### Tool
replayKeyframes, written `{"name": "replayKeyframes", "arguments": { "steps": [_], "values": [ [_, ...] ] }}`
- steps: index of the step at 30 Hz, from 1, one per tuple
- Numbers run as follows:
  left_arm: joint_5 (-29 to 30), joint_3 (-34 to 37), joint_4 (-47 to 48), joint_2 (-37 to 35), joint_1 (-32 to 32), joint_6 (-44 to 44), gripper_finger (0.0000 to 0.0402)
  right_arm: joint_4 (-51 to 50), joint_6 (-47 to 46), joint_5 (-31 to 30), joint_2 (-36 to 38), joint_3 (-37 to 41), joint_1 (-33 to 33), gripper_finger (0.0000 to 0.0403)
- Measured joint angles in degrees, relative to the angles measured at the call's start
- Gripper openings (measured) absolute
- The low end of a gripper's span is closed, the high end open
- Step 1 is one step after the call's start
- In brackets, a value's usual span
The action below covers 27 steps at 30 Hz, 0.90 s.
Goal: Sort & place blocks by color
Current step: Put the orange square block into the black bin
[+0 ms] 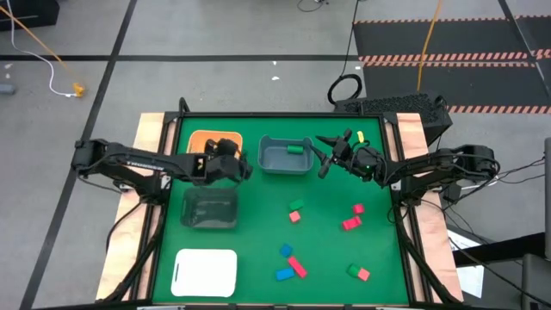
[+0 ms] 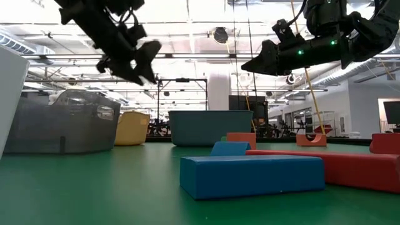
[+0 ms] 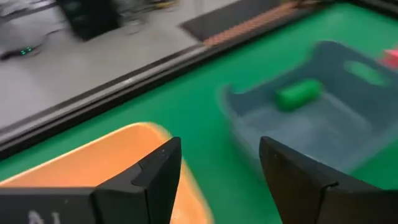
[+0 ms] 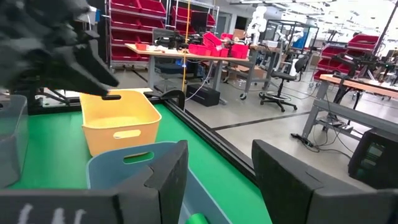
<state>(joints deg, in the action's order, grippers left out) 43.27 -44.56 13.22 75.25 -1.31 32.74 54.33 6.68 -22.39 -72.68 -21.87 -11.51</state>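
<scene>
Several small blocks lie flat on the green mat: a green one (image 1: 297, 205) beside a red one (image 1: 294, 216), two red ones (image 1: 350, 223), a blue one (image 1: 286, 251), a red bar (image 1: 297, 266), another blue one (image 1: 284, 275), and a green-and-red pair (image 1: 357, 272). One green block (image 1: 294, 149) (image 3: 298, 94) lies inside the blue-grey bin (image 1: 267, 159). A yellow block (image 1: 360, 136) sits by the far right corner. My left gripper (image 1: 241, 164) (image 3: 217, 149) hangs open and empty between the orange bin (image 1: 207, 138) and the blue-grey bin. My right gripper (image 1: 323, 159) (image 4: 219, 152) is open and empty over that bin's right rim.
A clear grey bin (image 1: 209, 209) stands near the left gripper, and a white bin stands at the near left. Wooden rails edge the mat on both sides. In the low view a blue bar (image 2: 250, 175) and a red bar (image 2: 337, 165) lie closest.
</scene>
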Motion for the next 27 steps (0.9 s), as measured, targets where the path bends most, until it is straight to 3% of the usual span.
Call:
{"name": "replayKeyframes", "arguments": {
  "steps": [6, 17, 27],
  "values": [
    [-5.83, 0.04, -9.70, 2.83, 5.17, -5.70, 0.0240, 0.17, 0.00, 0.00, -0.01, 0.00, 0.00, 0.0171],
    [-7.52, 0.00, -33.04, 16.49, 13.69, -9.90, 0.0262, 0.18, 0.00, 0.00, -0.01, 0.00, -0.01, 0.0171],
    [-10.96, 0.01, -47.59, 26.62, 17.83, -13.20, 0.0269, 0.18, 0.00, -0.01, -0.01, 0.00, -0.01, 0.0171]
  ]
}}
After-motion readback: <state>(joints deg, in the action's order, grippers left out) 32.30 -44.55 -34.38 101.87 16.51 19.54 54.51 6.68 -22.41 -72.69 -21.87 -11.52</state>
